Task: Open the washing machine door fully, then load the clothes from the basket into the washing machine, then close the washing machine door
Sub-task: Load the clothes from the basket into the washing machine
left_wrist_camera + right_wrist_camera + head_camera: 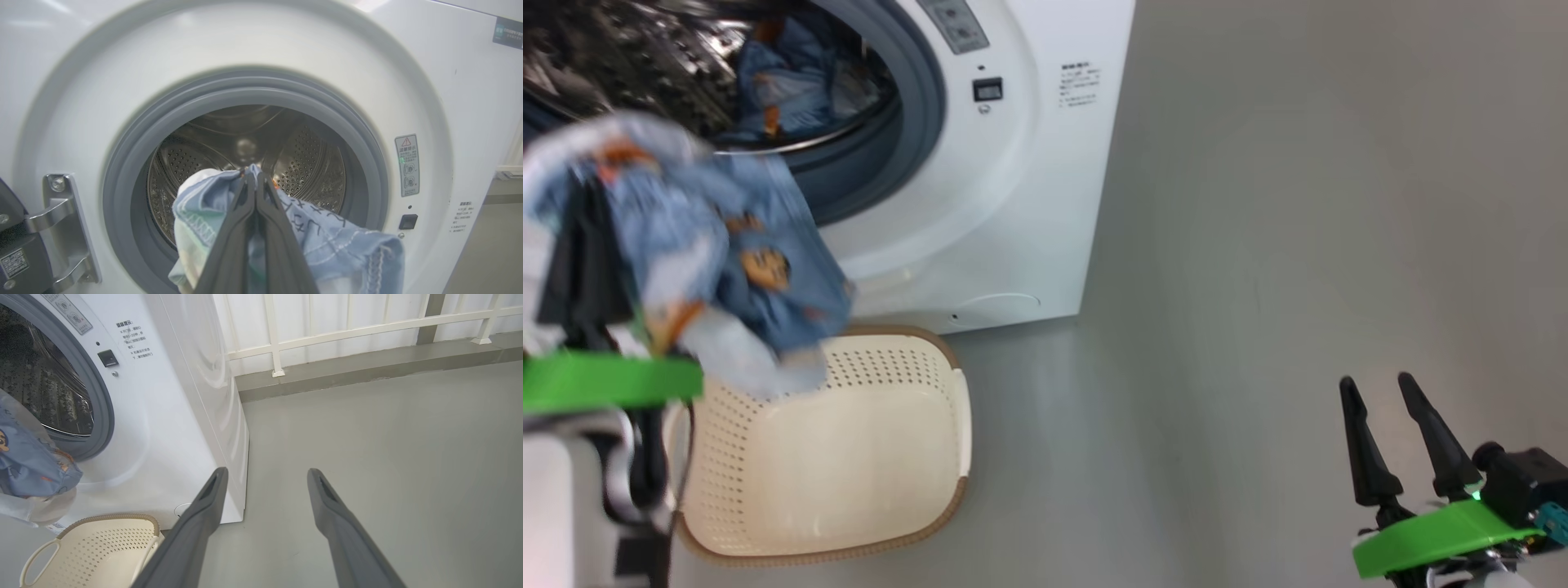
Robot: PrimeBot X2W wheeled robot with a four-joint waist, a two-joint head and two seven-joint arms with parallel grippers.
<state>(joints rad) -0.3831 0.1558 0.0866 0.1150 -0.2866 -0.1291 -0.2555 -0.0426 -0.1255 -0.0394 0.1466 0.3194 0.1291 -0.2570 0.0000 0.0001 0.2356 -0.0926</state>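
Left hand (256, 179) is clamping crumpled blue printed clothes (327, 241) before the gasket (135, 134) rim; right hand (1375, 380) is hovering, fingers apart, above floor (1258, 245).

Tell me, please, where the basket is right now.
The basket sits on the floor at the head view's lower left, just before the washing machine, under the hanging clothes.

My head camera looks steeply down on the front of the washing machine (1013, 204), the basket (890, 367) and the floor (1258, 245) to its right. My left wrist camera sits close, facing straight into the drum (310, 163) along my left fingers (231, 245). My right wrist camera, low and farther right, faces the far railing (327, 335) along my right fingers (196, 526). All three share the machine's opening; head and right wrist share the basket.
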